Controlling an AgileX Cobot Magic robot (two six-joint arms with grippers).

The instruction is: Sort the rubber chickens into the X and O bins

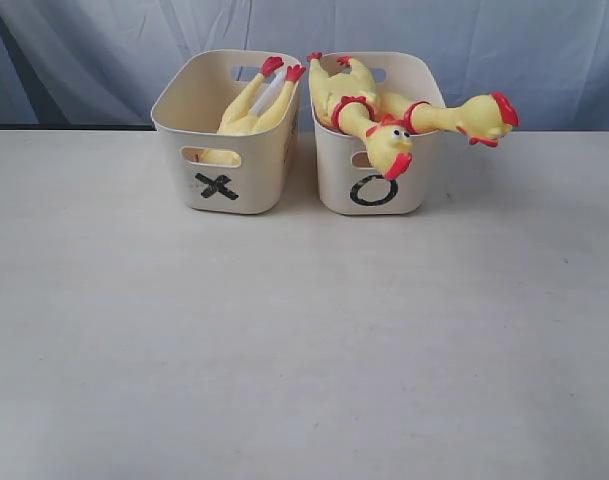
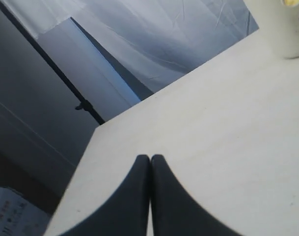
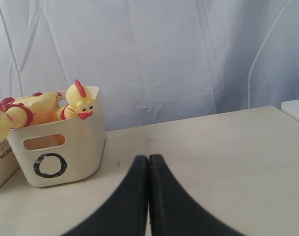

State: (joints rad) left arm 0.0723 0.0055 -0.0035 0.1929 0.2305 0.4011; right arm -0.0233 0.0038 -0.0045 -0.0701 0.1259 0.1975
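Two cream bins stand side by side at the back of the table. The X bin [image 1: 212, 108] on the left holds one yellow rubber chicken [image 1: 246, 106], head down, red feet up. The O bin [image 1: 329, 165] on the right holds two chickens: one head [image 1: 388, 148] hangs over the front rim, the other [image 1: 484, 115] sticks out over the right side. In the right wrist view the O bin [image 3: 85, 147] and a chicken head [image 3: 79, 102] show. Neither arm shows in the exterior view. My left gripper [image 2: 150, 158] and right gripper [image 3: 148, 158] are shut and empty, well above the table.
A pale wrinkled curtain [image 1: 484, 40] hangs behind the table. The table's edge [image 2: 85, 152] shows in the left wrist view, with a dark pole [image 2: 83, 104] beyond it. A corner of a cream bin [image 2: 286, 29] shows in the left wrist view.
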